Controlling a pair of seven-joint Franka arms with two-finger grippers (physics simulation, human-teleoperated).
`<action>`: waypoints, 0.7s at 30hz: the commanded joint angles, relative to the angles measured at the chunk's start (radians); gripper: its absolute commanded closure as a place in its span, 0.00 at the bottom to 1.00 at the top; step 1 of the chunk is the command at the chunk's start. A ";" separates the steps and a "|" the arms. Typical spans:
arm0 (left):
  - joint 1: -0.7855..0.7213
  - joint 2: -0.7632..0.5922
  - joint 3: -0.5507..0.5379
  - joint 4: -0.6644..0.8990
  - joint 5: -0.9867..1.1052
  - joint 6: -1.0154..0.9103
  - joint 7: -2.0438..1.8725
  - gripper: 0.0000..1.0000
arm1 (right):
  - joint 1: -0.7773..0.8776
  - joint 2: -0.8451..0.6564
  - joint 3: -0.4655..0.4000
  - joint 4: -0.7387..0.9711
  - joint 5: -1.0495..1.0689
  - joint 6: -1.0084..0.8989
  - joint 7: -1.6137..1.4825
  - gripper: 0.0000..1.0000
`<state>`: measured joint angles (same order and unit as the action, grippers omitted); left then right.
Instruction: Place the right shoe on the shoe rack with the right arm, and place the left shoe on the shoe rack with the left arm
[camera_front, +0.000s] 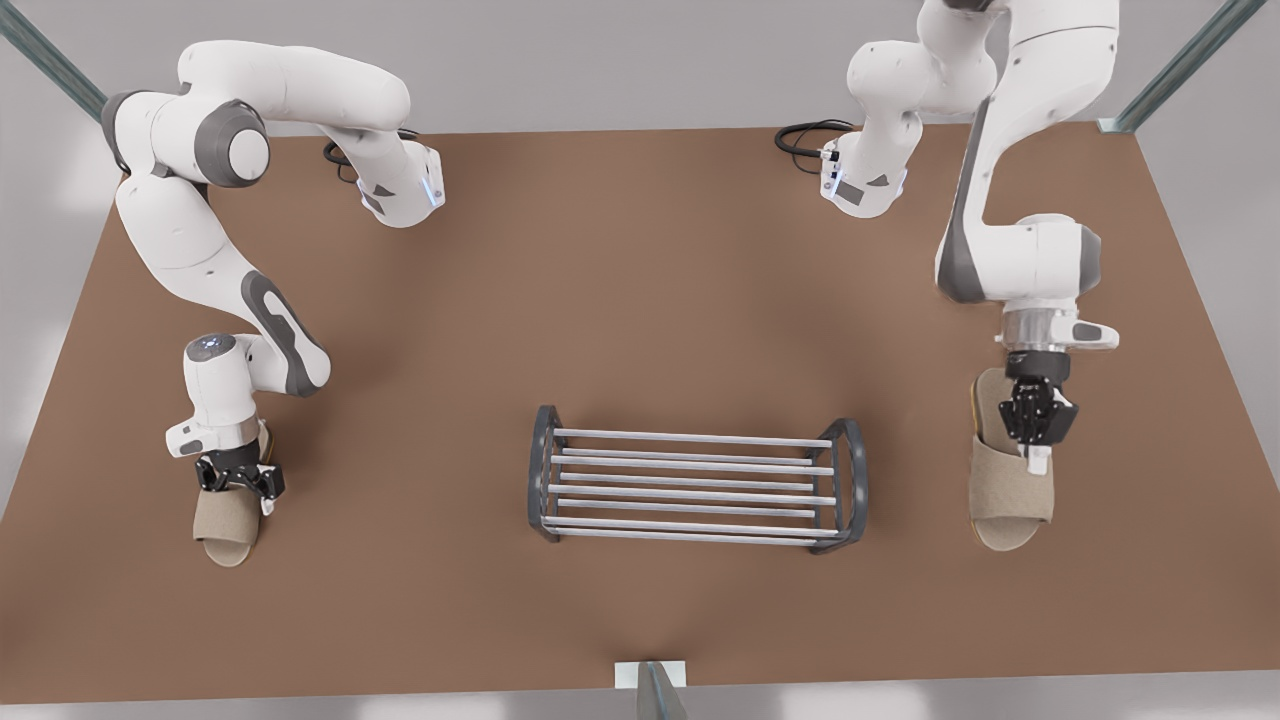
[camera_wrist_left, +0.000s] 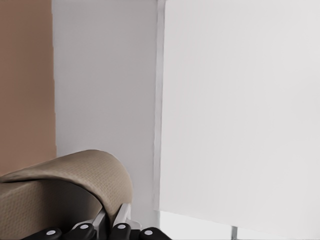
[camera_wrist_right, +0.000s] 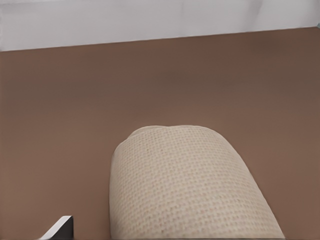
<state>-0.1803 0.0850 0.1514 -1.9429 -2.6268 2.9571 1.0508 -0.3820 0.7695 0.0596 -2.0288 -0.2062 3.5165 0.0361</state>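
Pickup stage on both sides, judged from the front view: left gripper (camera_front: 240, 483) clamped on the strap of the left shoe (camera_front: 225, 525) at the front view's left, forearm bent down and slightly tilted, shoe looking foreshortened as if tipped off the table (camera_front: 640, 300). Right gripper (camera_front: 1038, 425) at the front view's right, wrist pointing straight down, pinched, as far as can be judged, on the strap edge of the right shoe (camera_front: 1010, 490), which lies lengthwise. Shoe rack (camera_front: 690, 480) between them, well apart from both, bars bare.

Left wrist view: tan strap of the left shoe (camera_wrist_left: 60, 190) pinched between near-closed fingers (camera_wrist_left: 120, 217), pale wall beyond.

Right wrist view: woven strap of the right shoe (camera_wrist_right: 185, 185) close below, brown table (camera_wrist_right: 150, 90) beyond.

Next, probably: lift clear, carry inward, lower flat across the bars without catching an end frame.
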 joint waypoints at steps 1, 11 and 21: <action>-0.059 -0.056 -0.058 0.048 0.128 0.307 -0.066 0.79 | 0.000 -0.002 0.000 -0.001 -0.001 -0.001 -0.002 0.14; -0.433 -0.073 -0.150 0.140 -0.107 0.456 -0.068 0.79 | -0.006 -0.035 0.020 0.005 -0.016 -0.001 -0.004 0.27; -0.455 0.187 -0.107 0.357 -0.062 0.450 -0.098 0.79 | -0.199 -0.137 0.190 0.013 -0.259 -0.002 -0.002 0.79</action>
<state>-0.6308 0.2666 0.0423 -1.5959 -2.6948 3.3970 1.0042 -0.5761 0.6369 0.2451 -2.0174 -0.4047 3.5168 0.0386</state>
